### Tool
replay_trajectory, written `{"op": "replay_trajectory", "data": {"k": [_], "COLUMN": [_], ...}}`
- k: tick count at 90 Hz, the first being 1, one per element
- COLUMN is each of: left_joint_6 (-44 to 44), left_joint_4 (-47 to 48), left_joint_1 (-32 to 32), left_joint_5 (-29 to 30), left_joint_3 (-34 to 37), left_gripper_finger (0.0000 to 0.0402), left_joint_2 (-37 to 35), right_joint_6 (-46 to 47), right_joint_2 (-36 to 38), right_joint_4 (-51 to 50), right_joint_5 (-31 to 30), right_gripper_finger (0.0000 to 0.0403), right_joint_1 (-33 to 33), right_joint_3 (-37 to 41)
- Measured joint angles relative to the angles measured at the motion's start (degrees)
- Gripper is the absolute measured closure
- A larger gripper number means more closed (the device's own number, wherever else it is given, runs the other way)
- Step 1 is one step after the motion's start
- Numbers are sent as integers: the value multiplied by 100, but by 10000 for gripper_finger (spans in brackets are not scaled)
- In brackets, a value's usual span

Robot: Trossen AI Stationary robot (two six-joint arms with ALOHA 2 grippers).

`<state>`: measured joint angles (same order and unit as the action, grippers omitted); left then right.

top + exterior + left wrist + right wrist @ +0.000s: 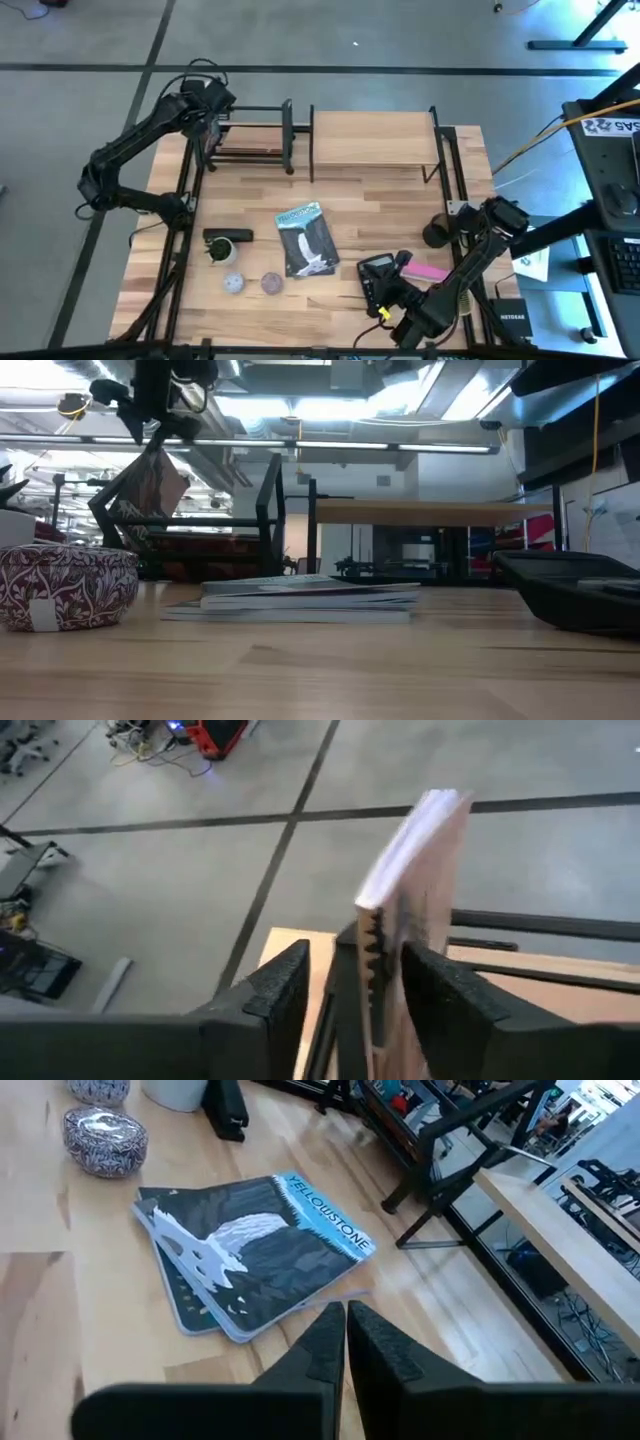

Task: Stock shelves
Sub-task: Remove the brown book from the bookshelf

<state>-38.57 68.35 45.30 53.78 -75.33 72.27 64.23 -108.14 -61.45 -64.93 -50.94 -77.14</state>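
Left end effector (385, 990) grips thin book (415, 870) — above black-bar rack (255, 135).

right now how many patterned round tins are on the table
2: one tin and another tin side by side near the table's front edge, left of the Yellowstone book. None seems hidden.

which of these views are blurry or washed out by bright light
Left wrist view: the held book is smeared by blur. Low view: bright ceiling lights glare behind the rack, leaving the left gripper dark. Right wrist view: the Yellowstone book is sharp.
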Motion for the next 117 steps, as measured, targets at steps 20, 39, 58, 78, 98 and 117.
{"op": "replay_trajectory", "data": {"k": [20, 39, 58, 78, 98, 117], "left_joint_6": [0, 83, 372, 1014, 1668, 1846], "left_joint_4": [-4, -67, -199, -618, -1202, -1456], "left_joint_1": [0, -53, -87, -282, -829, -1902], "left_joint_5": [-107, -150, -144, -42, -48, -73], "left_joint_3": [0, 0, -10, -462, -1094, -1640], "left_gripper_finger": [344, 391, 396, 397, 400, 401], "left_joint_2": [0, 0, -2, -7, -11, -14], "right_joint_6": [1, 1, 1, 2, 2, 2], "right_joint_2": [0, 0, 0, 0, 0, -1], "right_joint_4": [35, 39, 37, 31, 29, -13], "right_joint_5": [-1, 0, 0, -4, -17, -1], "right_gripper_finger": [402, 402, 402, 402, 402, 402], "right_joint_1": [-5, -5, -5, -5, -5, -126], "right_joint_3": [0, 0, 0, 0, 0, 0]}}
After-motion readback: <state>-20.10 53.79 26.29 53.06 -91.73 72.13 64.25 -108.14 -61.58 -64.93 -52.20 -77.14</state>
